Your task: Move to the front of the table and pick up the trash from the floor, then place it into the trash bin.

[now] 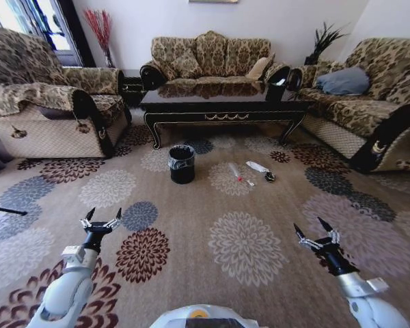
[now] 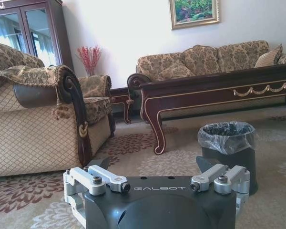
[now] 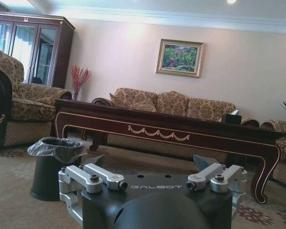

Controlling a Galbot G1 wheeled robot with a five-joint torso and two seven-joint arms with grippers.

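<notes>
still approaching: my left gripper (image 1: 101,220) and right gripper (image 1: 316,231) hang released. clear red-capped plastic bottle (image 1: 237,173) lies far ahead, right of the black lined bin (image 1: 182,163); i must drive closer.

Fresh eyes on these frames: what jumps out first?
The floor, a loud medallion carpet, dominates, with the glossy dark table standing before the far sofa. The black lined trash bin stands on the carpet in front of the table, with the trash lying just to its right. Nearest the camera, the left end effector and right end effector hover open above the carpet.
</notes>
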